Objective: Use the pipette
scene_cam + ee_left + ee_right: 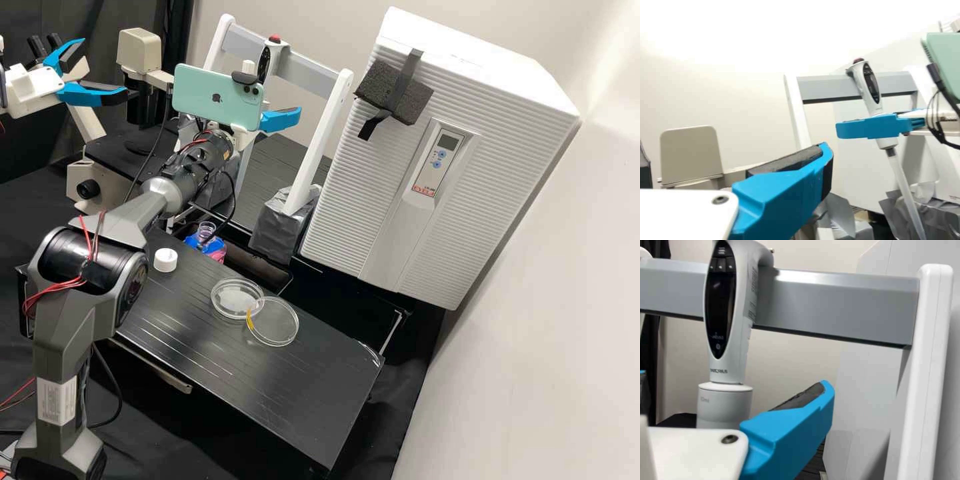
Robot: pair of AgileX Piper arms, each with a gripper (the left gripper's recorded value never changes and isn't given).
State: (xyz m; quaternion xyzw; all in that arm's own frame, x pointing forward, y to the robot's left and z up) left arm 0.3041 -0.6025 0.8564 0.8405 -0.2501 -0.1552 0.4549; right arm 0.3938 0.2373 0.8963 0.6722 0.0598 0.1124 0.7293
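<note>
Open bottle [208, 243] holding pink liquid, clear petri dish [237, 297]

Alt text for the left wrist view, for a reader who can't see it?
A grey-and-white pipette hangs from a grey rack bar, with the right gripper at its lower body. The left gripper's own blue finger sits in the foreground.

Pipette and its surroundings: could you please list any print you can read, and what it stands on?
Nothing reads clearly.
Pipette: small print below its dark display, too blurred.
White cabinet: red mark on its control panel, too small.
Arm sticker: print too small.
Phone: a logo, no words.
</note>
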